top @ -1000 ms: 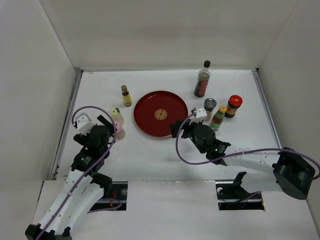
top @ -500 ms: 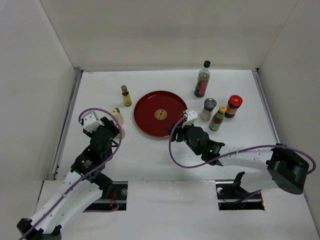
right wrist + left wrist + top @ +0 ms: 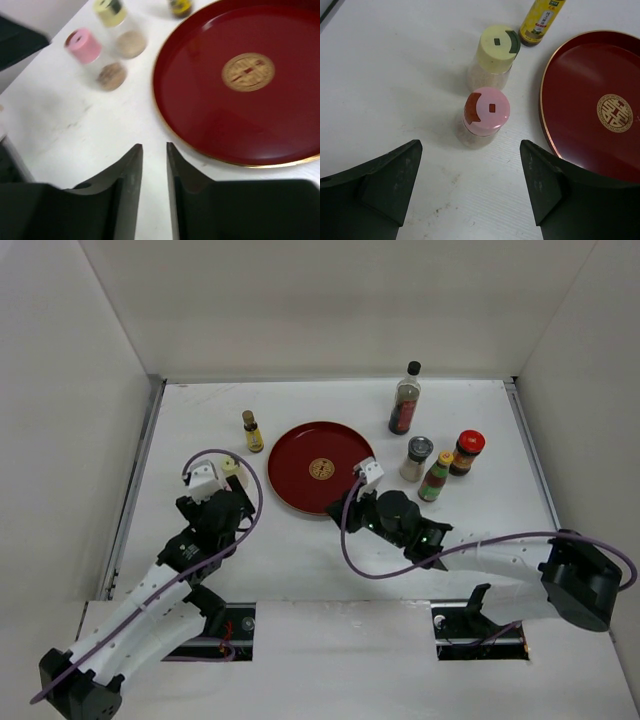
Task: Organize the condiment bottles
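In the left wrist view my left gripper (image 3: 470,159) stands open over bare table, just short of the pink-capped bottle (image 3: 486,109). The pale bottle with the yellow-green cap (image 3: 496,46) is behind it, then the amber yellow-labelled bottle (image 3: 541,19). From above, the left gripper (image 3: 232,502) hides the pink-capped one. My right gripper (image 3: 342,508) hovers at the red tray's (image 3: 300,445) near edge, its jaws a narrow gap apart with nothing between them (image 3: 154,147). The tall dark bottle (image 3: 405,400), grey-lidded jar (image 3: 419,457), green-red bottle (image 3: 436,476) and red-lidded jar (image 3: 467,452) stand right of the tray.
The red round tray (image 3: 200,115) holds nothing and lies between the two groups of bottles. White walls enclose the table on three sides. Purple cables loop off both wrists.
My left gripper has swung right, over the pink-capped bottle. My right gripper has pulled left, away from the grey-lidded jar, to the tray's near edge.
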